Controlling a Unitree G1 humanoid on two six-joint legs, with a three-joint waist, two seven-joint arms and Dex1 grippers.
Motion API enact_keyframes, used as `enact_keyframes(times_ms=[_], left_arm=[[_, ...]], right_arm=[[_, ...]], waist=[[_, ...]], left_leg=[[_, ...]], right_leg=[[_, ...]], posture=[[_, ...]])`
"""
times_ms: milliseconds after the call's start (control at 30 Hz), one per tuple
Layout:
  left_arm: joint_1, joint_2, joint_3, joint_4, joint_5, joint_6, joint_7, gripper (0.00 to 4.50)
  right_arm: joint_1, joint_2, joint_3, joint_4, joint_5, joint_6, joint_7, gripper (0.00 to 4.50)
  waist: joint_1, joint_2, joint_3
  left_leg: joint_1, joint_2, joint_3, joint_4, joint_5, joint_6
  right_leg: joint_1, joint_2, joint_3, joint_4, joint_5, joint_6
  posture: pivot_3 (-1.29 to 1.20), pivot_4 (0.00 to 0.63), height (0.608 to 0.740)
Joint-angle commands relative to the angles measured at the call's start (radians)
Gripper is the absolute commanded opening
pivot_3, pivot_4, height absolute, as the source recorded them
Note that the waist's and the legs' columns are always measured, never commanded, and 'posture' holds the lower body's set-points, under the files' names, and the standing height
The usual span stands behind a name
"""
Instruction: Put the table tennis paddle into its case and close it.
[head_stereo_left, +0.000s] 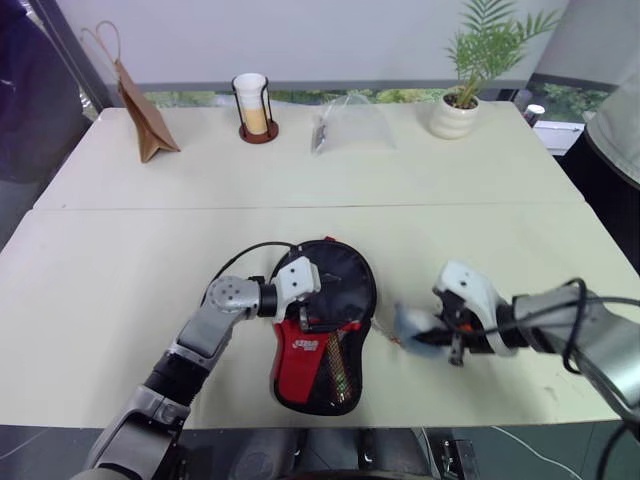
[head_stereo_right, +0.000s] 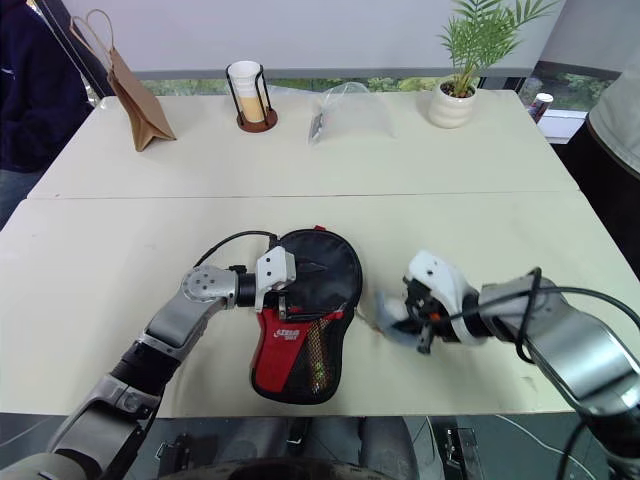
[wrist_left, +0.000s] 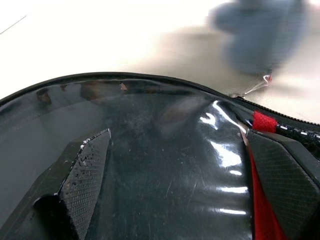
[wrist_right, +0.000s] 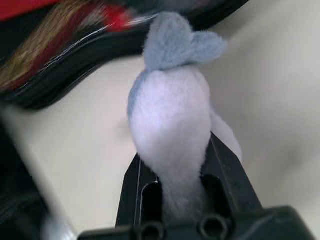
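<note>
Left pincer (head_stereo_left: 318, 305) released astride case (head_stereo_left: 335, 290); right pincer (head_stereo_left: 425, 335) grasping fluffy blue-white toy (wrist_right: 170, 120)

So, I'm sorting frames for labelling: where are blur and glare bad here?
Right wrist view: the fluffy pale blue-and-white plush piece in the right gripper is soft, and the black fabric case's edge is smeared. Left wrist view: white glare streaks on the case's glossy black lining; a blurred bluish blob behind. Head views: the right gripper's tip is blurred.
</note>
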Motion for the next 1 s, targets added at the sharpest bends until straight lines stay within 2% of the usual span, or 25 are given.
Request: enact_keyframes(times_ms=[33, 167, 400, 833, 1000], left_arm=[[0.031, 0.004, -0.039, 0.049, 0.061, 0.035, 0.023, 4.5], [0.028, -0.003, -0.043, 0.06, 0.067, 0.043, 0.038, 4.5], [0.024, -0.006, -0.047, 0.067, 0.07, 0.052, 0.049, 4.5], [0.039, -0.004, -0.044, 0.043, 0.064, 0.073, 0.061, 4.5], [0.047, 0.0, -0.041, 0.031, 0.063, 0.08, 0.062, 4.5]], right_arm=[[0.063, -0.022, -0.05, -0.118, 0.08, 0.037, 0.007, 0.1], [0.126, -0.032, -0.031, -0.18, 0.099, 0.018, -0.014, 0.1], [0.151, -0.044, -0.005, -0.198, 0.099, -0.095, -0.006, 0.1], [0.236, -0.15, -0.004, -0.211, 0.15, -0.211, 0.087, 0.1], [0.323, -0.191, -0.024, -0.208, 0.149, -0.246, 0.109, 0.1]], waist=[[-0.002, 0.0, 0.0], [-0.001, 0.0, 0.0], [0.0, 0.0, 0.0], [0.001, 0.0, 0.0], [0.011, 0.002, -0.002]], left_leg=[[0.0, 0.0, 0.0, 0.0, 0.0, 0.0], [0.0, 0.0, 0.0, 0.0, 0.0, 0.0], [-0.001, -0.001, 0.0, 0.0, -0.001, 0.001], [-0.001, -0.001, 0.0, -0.001, -0.002, 0.003], [-0.001, -0.002, 0.0, -0.004, -0.003, 0.005]], right_leg=[[0.0, 0.0, 0.0, 0.0, 0.0, 0.0], [0.0, -0.001, 0.0, -0.001, 0.0, 0.001], [0.001, -0.002, -0.001, -0.003, -0.001, 0.002], [0.002, -0.003, -0.001, -0.006, -0.002, 0.002], [0.001, -0.003, -0.002, -0.014, 0.0, 0.002]], posture=[[0.0, 0.15, 0.74], [0.0, 0.15, 0.74], [0.0, 0.15, 0.74], [0.0, 0.15, 0.74], [0.0, 0.15, 0.74]])
